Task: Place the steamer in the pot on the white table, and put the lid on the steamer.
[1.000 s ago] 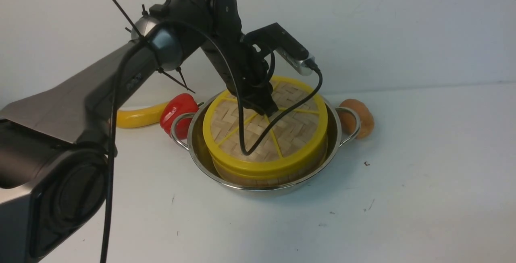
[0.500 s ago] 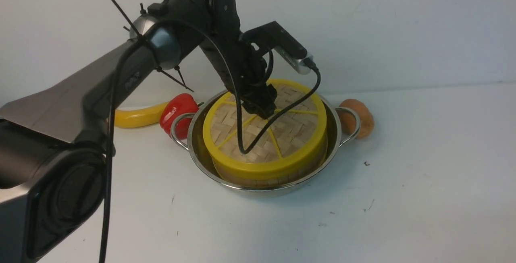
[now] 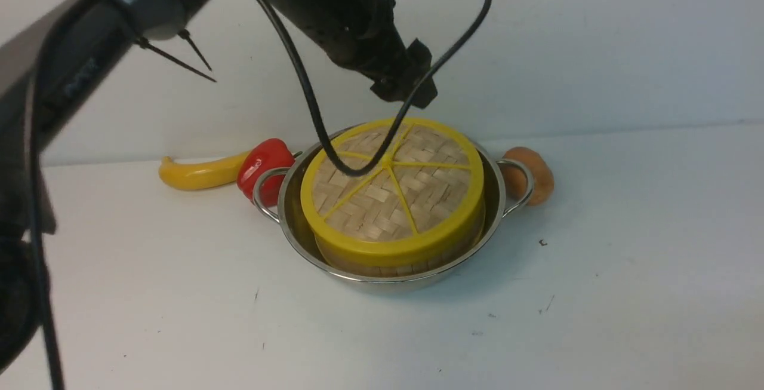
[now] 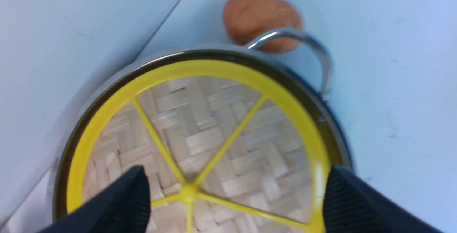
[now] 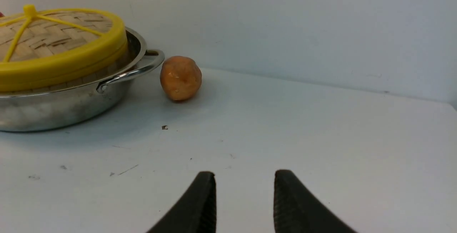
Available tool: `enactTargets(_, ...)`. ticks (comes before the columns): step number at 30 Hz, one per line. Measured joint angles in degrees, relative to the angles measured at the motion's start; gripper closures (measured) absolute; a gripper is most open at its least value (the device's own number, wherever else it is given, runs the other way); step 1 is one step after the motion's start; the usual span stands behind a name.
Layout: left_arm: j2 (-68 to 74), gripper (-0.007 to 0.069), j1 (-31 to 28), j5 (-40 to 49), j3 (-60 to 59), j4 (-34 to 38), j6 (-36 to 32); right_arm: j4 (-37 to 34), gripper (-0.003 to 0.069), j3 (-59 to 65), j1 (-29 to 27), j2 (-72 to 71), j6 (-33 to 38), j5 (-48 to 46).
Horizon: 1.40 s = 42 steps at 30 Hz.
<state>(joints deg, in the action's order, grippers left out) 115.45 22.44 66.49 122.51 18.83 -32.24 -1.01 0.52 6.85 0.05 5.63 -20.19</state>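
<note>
No readable writing. Left gripper (image 3: 403,82) high over lid (image 3: 391,190), jaws wide, empty. Lid on steamer (image 3: 382,264) inside pot (image 3: 298,240), centre of white table (image 3: 597,294). Right gripper (image 5: 244,193) low, jaws partly apart, empty.

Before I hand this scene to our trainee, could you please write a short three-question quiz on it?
1. True or false: the flat woven bamboo lid with the yellow rim sits on the round bamboo steamer inside the shiny steel pot.
2. Which item lies beside the pot's right handle? A) yellow banana B) red pepper C) round brown potato
3. Fill in: the left gripper hangs above the lid with its jaws ____.

Key: 1 true. 2 C, the round brown potato; the yellow banana and red pepper lie on the other side. 3 open.
</note>
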Motion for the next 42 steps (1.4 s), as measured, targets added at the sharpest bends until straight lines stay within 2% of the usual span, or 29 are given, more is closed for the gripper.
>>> enactTargets(3, -4.3, 0.0169, 0.0, 2.9, 0.1, 2.5, 2.8, 0.0, 0.0410, 0.0, 0.0, 0.0, 0.0, 0.0)
enactTargets(9, -7.0, 0.0311, 0.0, 3.0, 0.1, 7.1, 6.2, 0.0, 0.0410, 0.0, 0.0, 0.0, 0.0, 0.0)
enactTargets(12, -7.5, 0.0406, 0.0, 3.0, 0.1, 9.6, 9.3, 0.0, 0.0410, 0.0, 0.0, 0.0, 0.0, 0.0)
enactTargets(17, -7.5, 0.0492, 0.0, 3.0, 0.1, 10.7, 14.3, 0.0, 0.0410, 0.0, 0.0, 0.0, 0.0, 0.0)
enactTargets(21, -7.5, 0.0515, 0.0, 3.1, 0.0, 11.8, 17.4, 0.0, 0.0410, 0.0, 0.0, 0.0, 0.0, 0.0)
enactTargets(35, -7.9, 0.0521, -0.4, 2.9, -0.2, 8.1, 17.4, 0.0, 0.0410, 0.0, 0.0, 0.0, 0.0, 0.0)
enactTargets(38, -12.1, 0.0521, -0.6, -1.4, -3.7, 3.8, 17.4, 0.0, 0.0410, 0.0, 0.0, 0.0, 0.0, 0.0)
enactTargets(42, -21.8, 0.0521, -0.6, -12.8, -13.8, -0.1, 17.4, 0.0, 0.0410, 0.0, 0.0, 0.0, 0.0, 0.0)
